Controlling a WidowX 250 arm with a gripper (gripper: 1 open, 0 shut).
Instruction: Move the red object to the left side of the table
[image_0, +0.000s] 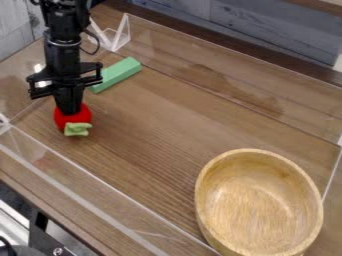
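The red object (74, 121), a small strawberry-like toy with a light green leafy end at its lower right, sits on the brown wood-grain table (201, 110) near the left side. My gripper (66, 106) hangs straight down over it, its dark fingers reaching the toy's top. The fingertips are hidden against the toy, so I cannot tell whether they are closed on it.
A green rectangular block (118, 73) lies just behind and right of the gripper. A round wooden bowl (259, 203) sits at the front right. Low clear acrylic walls (40, 160) edge the table, with a clear angled piece (118, 35) at the back left.
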